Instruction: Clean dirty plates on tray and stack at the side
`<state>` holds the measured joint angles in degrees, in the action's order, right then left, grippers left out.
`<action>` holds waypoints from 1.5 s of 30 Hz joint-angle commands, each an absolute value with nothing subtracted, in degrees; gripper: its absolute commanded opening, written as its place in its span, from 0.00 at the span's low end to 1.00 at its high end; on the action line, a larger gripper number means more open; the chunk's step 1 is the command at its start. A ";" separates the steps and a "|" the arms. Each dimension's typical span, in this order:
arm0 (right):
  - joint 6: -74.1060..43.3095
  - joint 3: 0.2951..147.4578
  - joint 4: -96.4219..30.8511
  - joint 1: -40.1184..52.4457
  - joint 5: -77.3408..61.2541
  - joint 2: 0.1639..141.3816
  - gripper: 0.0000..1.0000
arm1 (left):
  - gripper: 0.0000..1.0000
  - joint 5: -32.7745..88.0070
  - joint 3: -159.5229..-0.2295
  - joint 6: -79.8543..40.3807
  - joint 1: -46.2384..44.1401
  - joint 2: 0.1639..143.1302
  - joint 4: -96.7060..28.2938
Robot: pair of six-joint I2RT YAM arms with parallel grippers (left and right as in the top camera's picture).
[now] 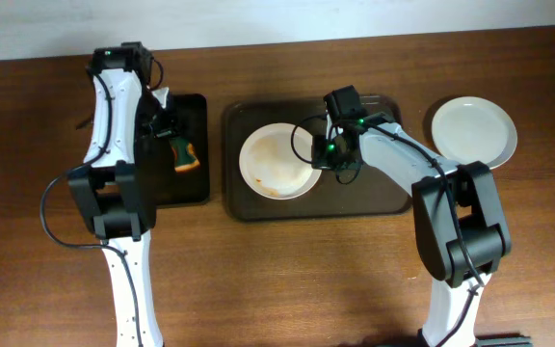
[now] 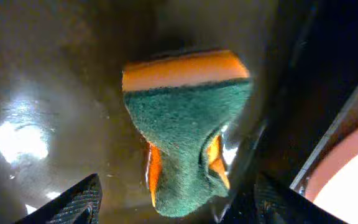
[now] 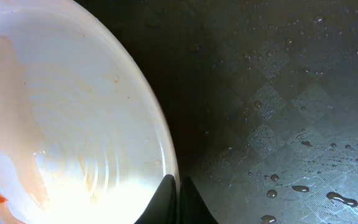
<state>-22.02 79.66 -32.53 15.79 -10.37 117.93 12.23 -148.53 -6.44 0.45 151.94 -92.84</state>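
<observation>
A white plate streaked with orange-brown sauce lies on the dark brown tray. My right gripper is shut on its right rim. In the right wrist view the two fingers pinch the plate's edge over the wet tray floor. A second, clean plate rests on the table at the far right. My left gripper hangs open over a green and orange sponge. The sponge lies crumpled between the spread fingers, touching neither.
The sponge lies in a smaller black tray to the left of the brown tray. Water drops dot the brown tray's floor. Bare wooden table runs along the front.
</observation>
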 commanded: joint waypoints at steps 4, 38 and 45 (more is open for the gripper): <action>-21.52 79.29 -32.49 15.35 -7.46 118.45 0.04 | 0.00 11.51 -152.07 -5.93 0.54 152.57 -92.99; -21.50 79.31 -32.27 15.35 -6.83 118.45 0.04 | 0.00 7.88 -156.51 -6.39 -4.05 149.16 -94.83; -21.50 79.31 -32.29 15.35 -6.81 118.45 0.04 | 0.00 10.90 -147.81 -7.20 -7.14 153.84 -88.38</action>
<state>-21.87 79.66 -32.18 15.79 -9.28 117.93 9.21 -151.46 -6.70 -6.46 151.72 -90.59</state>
